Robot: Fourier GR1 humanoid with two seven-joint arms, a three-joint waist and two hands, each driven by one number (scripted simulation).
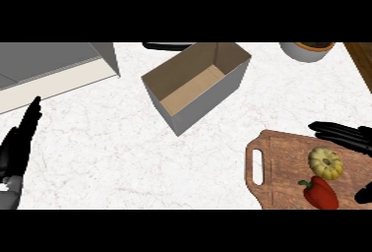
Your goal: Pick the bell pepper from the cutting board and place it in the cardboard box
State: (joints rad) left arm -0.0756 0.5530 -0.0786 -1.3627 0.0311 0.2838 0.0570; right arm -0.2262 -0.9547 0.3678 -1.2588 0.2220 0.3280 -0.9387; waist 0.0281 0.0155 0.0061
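**Two items on board, only the red one goes**

Tabletop [109,147]: white marble, carries everything. Cardboard box [195,83] at 12 o'clock, open top, tilted, nothing seen inside. Cutting board [280,170] at 4 o'clock. Right hand [347,135] over the board's far right edge, fingers stretched out flat, holding nothing; thumb shows lower right. Left hand [18,145] resting at 9 o'clock, fingers straight, holding nothing. Yellow squash [325,163] sits just beside the target. Bell pepper [320,193] at 5 o'clock on the board, stem toward 10 o'clock. Judgement: reach not closed yet; drop the hand toward 6 o'clock, wrap the pepper body, keep clear of the squash.
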